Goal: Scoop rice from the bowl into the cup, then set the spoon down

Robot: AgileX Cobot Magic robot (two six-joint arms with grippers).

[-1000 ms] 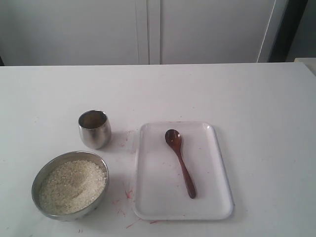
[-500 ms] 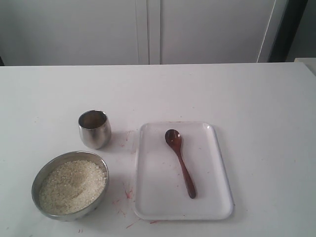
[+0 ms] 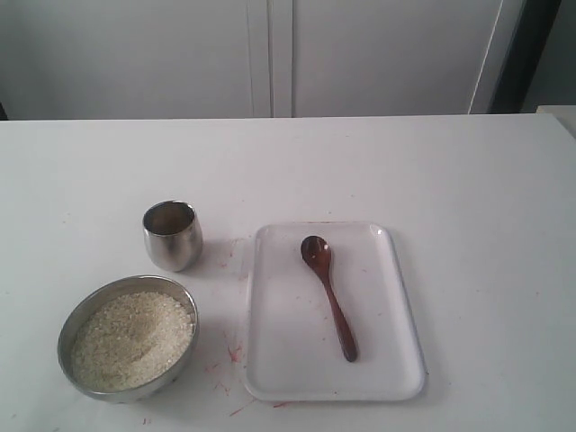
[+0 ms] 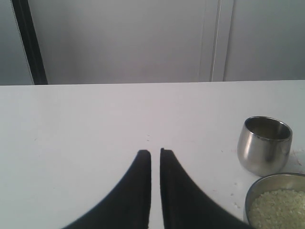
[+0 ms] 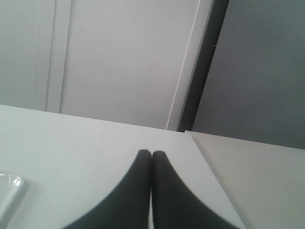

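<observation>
Spoon (image 3: 329,308) flat on tray (image 3: 288,351). Cup (image 3: 172,235) left of tray; bowl (image 3: 128,280) of rice (image 3: 131,340) near cup, closer to camera. Left gripper (image 4: 152,152) fingers almost touching, empty; right gripper (image 5: 151,153) fingers pressed together, empty

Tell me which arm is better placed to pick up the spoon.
Right, probably. The spoon lies on the tray, on the right arm's side; the tray's corner shows in the right wrist view, while the left wrist view shows the cup and bowl instead.
</observation>
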